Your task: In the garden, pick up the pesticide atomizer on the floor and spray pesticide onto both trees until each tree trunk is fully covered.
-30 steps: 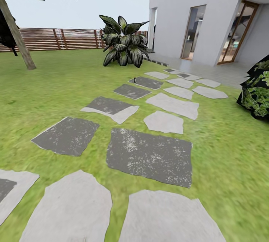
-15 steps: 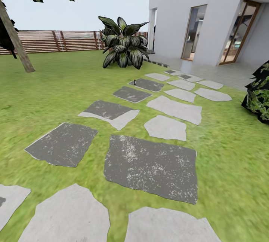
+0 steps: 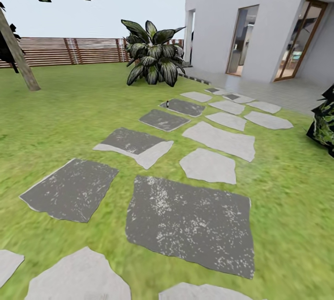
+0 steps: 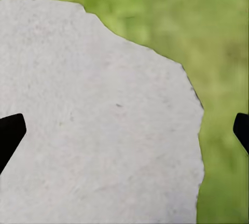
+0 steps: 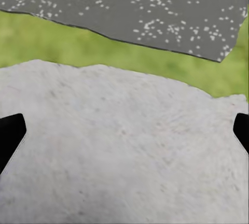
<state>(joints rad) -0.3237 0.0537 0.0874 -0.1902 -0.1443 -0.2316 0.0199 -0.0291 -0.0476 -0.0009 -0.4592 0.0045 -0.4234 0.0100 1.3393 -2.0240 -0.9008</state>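
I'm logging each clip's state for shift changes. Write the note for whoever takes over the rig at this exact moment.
Left gripper: open, empty, over a pale stepping stone.
Right gripper: open, empty, over another pale stone, beside a dark speckled stone.
Pesticide atomizer: a tiny dark object standing at the edge of a far dark slab along the path, ahead in the head view.
One tree trunk stands at far left near the fence; a second task tree is not identifiable here.
Done: nothing picked up, no spray visible.
Left: drive up the path, grasp the atomizer, spray both trunks.
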